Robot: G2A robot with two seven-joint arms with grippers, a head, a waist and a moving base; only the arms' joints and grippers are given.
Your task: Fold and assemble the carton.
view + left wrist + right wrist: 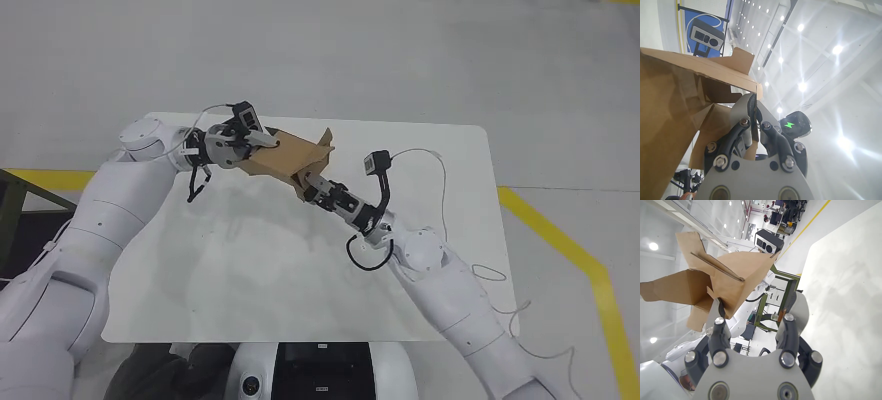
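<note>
Left jaws pinch one flap edge of the carton (288,155), held above the desk (280,290) at the top view's upper centre, while right jaws gape, one tip against a flap, so a hard push could tear it free.

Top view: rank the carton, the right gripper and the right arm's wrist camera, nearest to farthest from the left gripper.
1. carton, clamped in the left gripper.
2. right gripper, at the carton's near corner.
3. wrist camera, farther along the right arm.
</note>
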